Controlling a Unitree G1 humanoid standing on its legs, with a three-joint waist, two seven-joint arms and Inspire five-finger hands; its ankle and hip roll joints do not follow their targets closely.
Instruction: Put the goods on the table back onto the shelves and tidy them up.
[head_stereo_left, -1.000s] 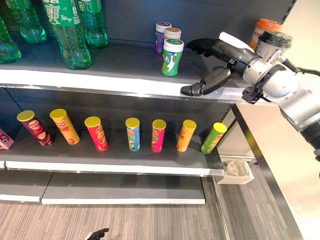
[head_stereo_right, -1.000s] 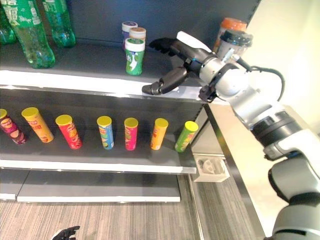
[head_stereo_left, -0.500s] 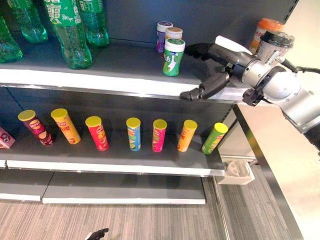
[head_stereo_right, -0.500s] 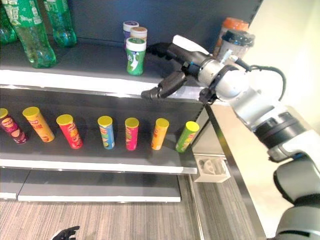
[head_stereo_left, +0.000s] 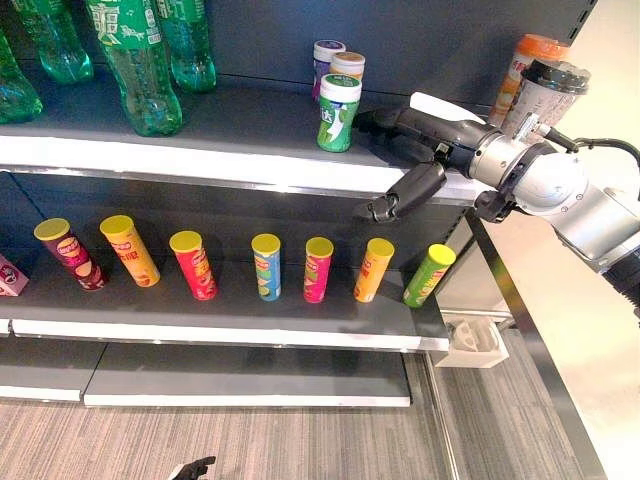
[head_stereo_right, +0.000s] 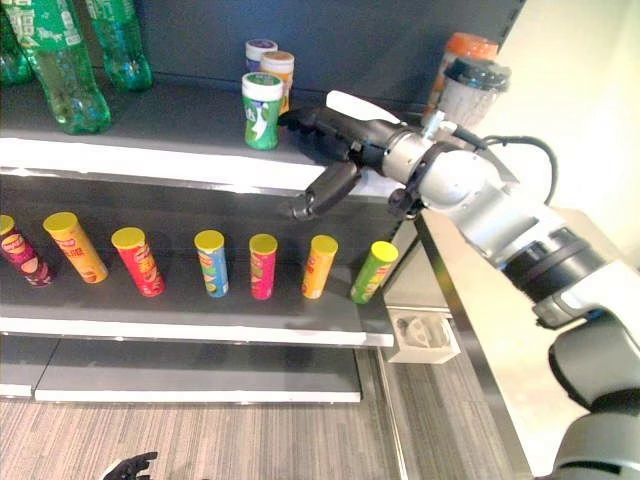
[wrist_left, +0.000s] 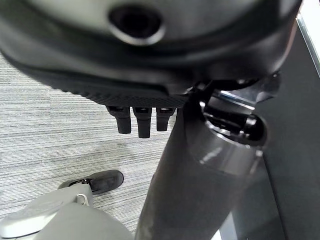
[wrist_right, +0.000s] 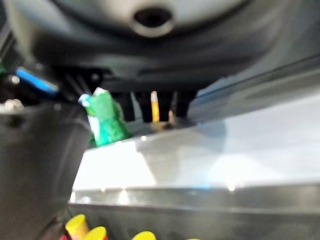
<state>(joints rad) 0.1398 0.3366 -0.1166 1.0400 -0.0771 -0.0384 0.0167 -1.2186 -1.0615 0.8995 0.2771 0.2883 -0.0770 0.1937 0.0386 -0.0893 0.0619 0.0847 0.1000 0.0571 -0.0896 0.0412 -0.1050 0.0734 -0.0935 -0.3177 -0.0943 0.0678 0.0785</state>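
A green gum tub with a white lid (head_stereo_left: 338, 113) stands upright on the upper shelf (head_stereo_left: 250, 150), seen past the fingers as the green tub (wrist_right: 105, 122) in the right wrist view. My right hand (head_stereo_left: 440, 135) lies over the shelf from the right, open. Its straight fingers (head_stereo_right: 305, 122) reach the tub's right side, and its thumb (head_stereo_left: 400, 195) hangs below the shelf's front edge. My left hand (head_stereo_left: 195, 467) hangs low over the floor with relaxed fingers (wrist_left: 142, 122) and holds nothing.
Two small tubs, purple (head_stereo_left: 327, 62) and orange (head_stereo_left: 347, 66), stand behind the green one. Green bottles (head_stereo_left: 135, 65) fill the shelf's left. A lidded cup (head_stereo_left: 545, 95) and an orange-capped bottle (head_stereo_left: 528, 60) stand by my right wrist. Several chip tubes (head_stereo_left: 265, 265) line the lower shelf. A white table (head_stereo_left: 575, 330) is at right.
My right hand has slid left along the upper shelf and its thumb has dropped below the edge. The green tub has shifted slightly left before the fingers.
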